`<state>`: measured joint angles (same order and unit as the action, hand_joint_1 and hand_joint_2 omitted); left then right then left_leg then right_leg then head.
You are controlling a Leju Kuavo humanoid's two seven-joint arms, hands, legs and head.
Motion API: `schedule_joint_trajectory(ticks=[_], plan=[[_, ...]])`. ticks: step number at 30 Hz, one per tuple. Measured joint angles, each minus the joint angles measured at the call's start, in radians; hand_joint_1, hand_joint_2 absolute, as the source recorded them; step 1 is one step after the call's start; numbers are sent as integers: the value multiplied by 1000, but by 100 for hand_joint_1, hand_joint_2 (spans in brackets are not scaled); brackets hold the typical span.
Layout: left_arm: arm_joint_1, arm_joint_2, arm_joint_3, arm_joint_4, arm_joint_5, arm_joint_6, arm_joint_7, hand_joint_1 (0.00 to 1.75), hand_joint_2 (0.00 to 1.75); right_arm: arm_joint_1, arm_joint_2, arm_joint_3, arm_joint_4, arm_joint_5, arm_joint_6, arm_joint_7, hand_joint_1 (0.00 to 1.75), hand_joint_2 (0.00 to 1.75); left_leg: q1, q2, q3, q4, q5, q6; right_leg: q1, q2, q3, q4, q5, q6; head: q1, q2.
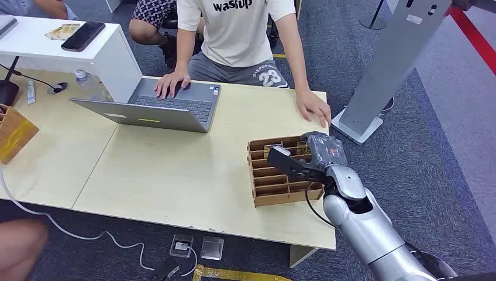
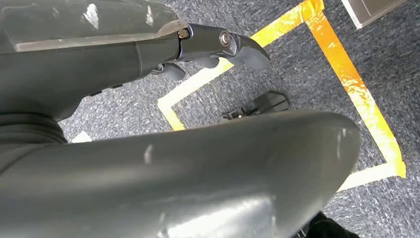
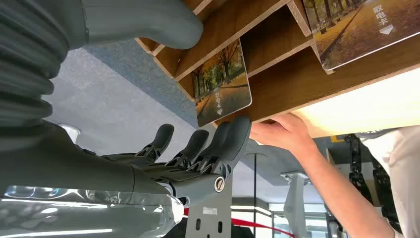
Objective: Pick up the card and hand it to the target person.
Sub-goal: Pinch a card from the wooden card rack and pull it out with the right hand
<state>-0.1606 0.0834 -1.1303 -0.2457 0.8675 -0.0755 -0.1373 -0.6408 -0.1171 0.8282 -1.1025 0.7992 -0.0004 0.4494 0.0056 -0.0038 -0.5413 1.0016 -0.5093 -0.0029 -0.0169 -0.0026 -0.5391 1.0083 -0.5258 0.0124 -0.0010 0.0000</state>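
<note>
Right robot hand [image 3: 198, 148], fingers beside card [image 3: 221, 84]

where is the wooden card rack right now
In the head view the wooden card rack sits near the table's right front corner, under the right hand, just in front of the seated person's hand.

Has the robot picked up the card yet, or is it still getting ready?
Not picked up yet. Done: the right hand is at the wooden card rack on the table. In hand: its fingers are spread just beside a card that sits in its slot, holding nothing. Left: gripping the card, lifting it out and passing it to the person across the table.
</note>
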Motion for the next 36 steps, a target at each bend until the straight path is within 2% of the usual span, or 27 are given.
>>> schedule_joint_trajectory(ticks=[4,8,11,15,23,24,28,30,36], plan=[[1,3,0,0,-2,-2,-5,0,0,-2,0,0,4,-1,0,2,75,175,0,0,0,0,0,0,0,0,0,0,0,0,0,0],[2,6,0,0,-3,-4,-9,0,0,-5,0,0,8,-2,-1,5,70,175,0,0,0,0,0,0,0,0,0,0,0,0,0,0],[3,7,0,0,-3,-5,-9,0,0,-5,0,1,9,-2,-1,7,75,175,0,0,0,0,0,0,0,0,0,0,0,0,0,0],[3,8,0,0,-3,-5,-9,0,0,-7,0,1,9,-4,-1,9,67,175,0,0,0,0,0,0,0,0,0,0,0,0,0,0],[6,9,0,0,-3,-5,-9,0,0,-7,-1,2,9,-16,-2,12,62,175,0,0,0,0,0,0,0,0,0,0,0,0,0,0],[7,9,0,0,-3,-5,-9,0,0,-7,-1,2,9,-18,-2,12,60,175,0,0,0,0,0,0,0,0,0,0,0,0,0,0],[9,10,0,0,-3,-5,-10,0,0,-7,-3,2,11,-22,-2,16,32,175,0,0,0,0,0,0,0,0,0,0,0,0,0,0],[10,10,0,0,-3,-5,-10,0,0,-7,-4,2,13,-24,-3,17,32,175,0,0,0,0,0,0,0,0,0,0,0,0,0,0],[10,10,0,0,-5,-5,-10,0,0,-7,-9,2,21,-34,-6,17,51,175,0,0,0,0,0,0,0,0,0,0,0,0,0,0]])
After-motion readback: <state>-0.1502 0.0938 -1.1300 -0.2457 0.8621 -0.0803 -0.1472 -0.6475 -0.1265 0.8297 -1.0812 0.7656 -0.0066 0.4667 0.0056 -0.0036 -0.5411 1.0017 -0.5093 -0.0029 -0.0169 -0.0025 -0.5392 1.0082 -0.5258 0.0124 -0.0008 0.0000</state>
